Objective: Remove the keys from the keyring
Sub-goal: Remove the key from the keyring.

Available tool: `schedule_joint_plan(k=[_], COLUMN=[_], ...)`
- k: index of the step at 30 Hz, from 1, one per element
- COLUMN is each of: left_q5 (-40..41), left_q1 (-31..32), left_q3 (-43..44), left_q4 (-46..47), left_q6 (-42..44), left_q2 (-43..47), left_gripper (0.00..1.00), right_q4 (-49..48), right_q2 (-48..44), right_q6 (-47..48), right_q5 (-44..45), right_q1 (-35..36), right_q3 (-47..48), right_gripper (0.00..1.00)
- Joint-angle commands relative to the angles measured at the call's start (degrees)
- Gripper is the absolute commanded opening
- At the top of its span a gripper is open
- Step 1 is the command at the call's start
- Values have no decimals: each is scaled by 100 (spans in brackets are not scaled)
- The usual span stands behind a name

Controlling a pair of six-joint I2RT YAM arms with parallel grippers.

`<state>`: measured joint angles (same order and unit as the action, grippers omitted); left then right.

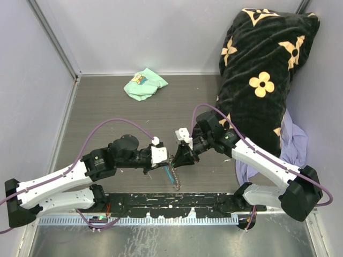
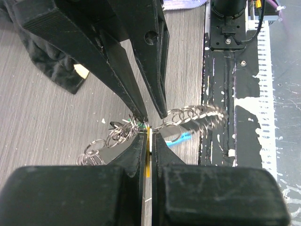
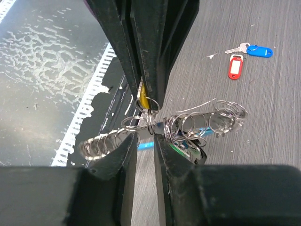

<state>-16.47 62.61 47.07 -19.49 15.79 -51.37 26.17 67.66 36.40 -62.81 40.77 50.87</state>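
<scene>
Just beyond the black rail (image 1: 171, 201), you have both grippers meeting tip to tip over the grey table (image 1: 107, 107), with the keyring (image 3: 146, 115) between them. Your left gripper (image 2: 148, 141) is clamped tight on a thin yellow tag (image 2: 148, 160), which stands edge-on between its fingers. Your right gripper (image 3: 143, 141) shows only a narrow gap. The silvery rings sit right at its tips, and you cannot tell whether it is pinching them or only touching. From the rings the link chain (image 2: 197, 113) trails toward the rail, with the sky-blue fob (image 1: 170, 174) hanging beside it. A green tag (image 3: 186, 148) hangs in the ring cluster on the side away from the rail. Farther from the rail, two loose keys lie flat on the table, one red-tagged (image 3: 234, 67) and one blue-tagged (image 3: 259, 51), just beside each other and well apart from the keyring.
</scene>
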Motion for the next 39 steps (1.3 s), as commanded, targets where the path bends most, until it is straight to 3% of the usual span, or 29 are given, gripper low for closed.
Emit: schedule_joint_plan(k=[1,39], left_q5=[-114,-128], left_q1=[-3,-3], left_q3=[192,297], left_q4=[617,594], left_q6=[-76,-118], left_q2=[127,22], left_gripper=[0,0], right_q4=[-433,-722], right_q2=[-42,-32], right_q6=[-302,-736], right_q5=[51,106], right_q1=[28,29], right_q3=[-7,-13], right_gripper=[28,32])
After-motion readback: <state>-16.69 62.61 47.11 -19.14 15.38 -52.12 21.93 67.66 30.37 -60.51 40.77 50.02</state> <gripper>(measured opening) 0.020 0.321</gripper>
